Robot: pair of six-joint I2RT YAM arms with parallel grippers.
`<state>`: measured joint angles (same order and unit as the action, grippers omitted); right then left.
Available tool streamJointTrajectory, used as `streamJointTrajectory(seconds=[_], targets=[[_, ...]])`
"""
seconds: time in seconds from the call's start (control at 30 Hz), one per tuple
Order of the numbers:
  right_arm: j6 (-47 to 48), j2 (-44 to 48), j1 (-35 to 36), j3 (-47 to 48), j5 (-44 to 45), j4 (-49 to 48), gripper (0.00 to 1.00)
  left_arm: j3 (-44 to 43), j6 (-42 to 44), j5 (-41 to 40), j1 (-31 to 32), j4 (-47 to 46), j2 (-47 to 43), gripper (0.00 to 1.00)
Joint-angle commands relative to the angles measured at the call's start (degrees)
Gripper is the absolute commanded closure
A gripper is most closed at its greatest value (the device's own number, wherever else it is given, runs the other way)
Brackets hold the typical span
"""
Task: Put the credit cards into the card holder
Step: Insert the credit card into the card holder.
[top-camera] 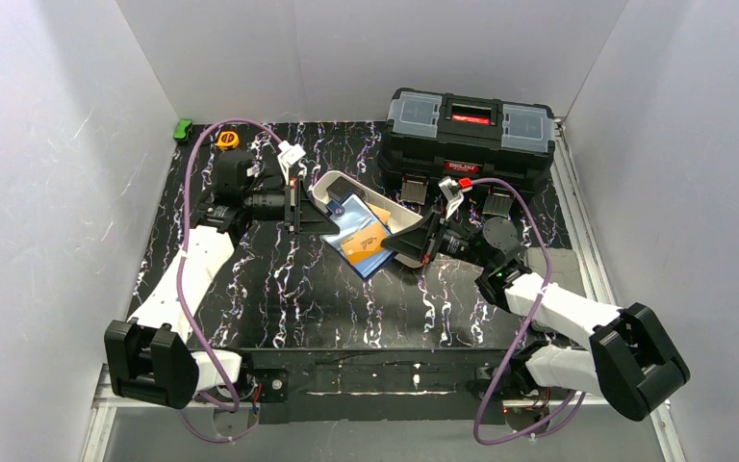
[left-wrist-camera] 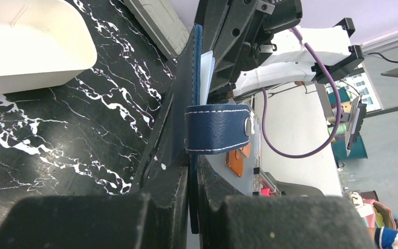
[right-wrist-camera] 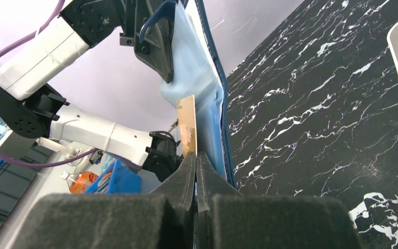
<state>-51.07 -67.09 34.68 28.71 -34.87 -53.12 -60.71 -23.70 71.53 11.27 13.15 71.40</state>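
The card holder (top-camera: 358, 223) is spread open above the table, navy outside and light blue inside. My left gripper (top-camera: 319, 219) is shut on its left edge. In the left wrist view the navy leather (left-wrist-camera: 193, 78) runs down between the closed fingers (left-wrist-camera: 194, 161), and the snap tab (left-wrist-camera: 217, 129) curls in front. An orange-yellow credit card (top-camera: 366, 244) lies flat against the holder's inner face. My right gripper (top-camera: 402, 244) is shut on that card's right end. In the right wrist view the card (right-wrist-camera: 188, 124) stands edge-on out of my shut gripper (right-wrist-camera: 196, 155), beside the blue lining (right-wrist-camera: 199, 83).
A long white tray (top-camera: 330, 187) sits just behind the holder, with something orange (top-camera: 379, 209) near its middle. The black toolbox (top-camera: 470, 135) stands at the back right. A yellow tape measure (top-camera: 227, 140) and a green object (top-camera: 183, 129) lie at the back left.
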Motion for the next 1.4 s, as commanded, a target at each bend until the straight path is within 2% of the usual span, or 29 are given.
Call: streamJointTrajectory(seconds=[0.0, 0.53, 0.93, 1.37], targets=[[-2.23, -1.85, -0.83, 0.84, 1.97, -7.29, 0.99, 0.16, -2.21, 3.96, 2.12, -1.22, -2.82, 1.0], [-1.54, -3.95, -0.93, 3.08, -0.46, -5.19, 0.99, -0.74, -4.77, 4.21, 3.97, -4.11, -2.75, 1.0], [7.09, -1.55, -1.9, 5.53, -7.92, 9.0, 0.99, -0.81, -4.0, 7.17, 4.95, -4.45, -3.62, 1.0], [3.25, -6.27, -2.42, 10.04, -10.56, 3.53, 0.99, -0.81, -0.88, 9.86, 7.83, -1.46, -4.05, 1.0]])
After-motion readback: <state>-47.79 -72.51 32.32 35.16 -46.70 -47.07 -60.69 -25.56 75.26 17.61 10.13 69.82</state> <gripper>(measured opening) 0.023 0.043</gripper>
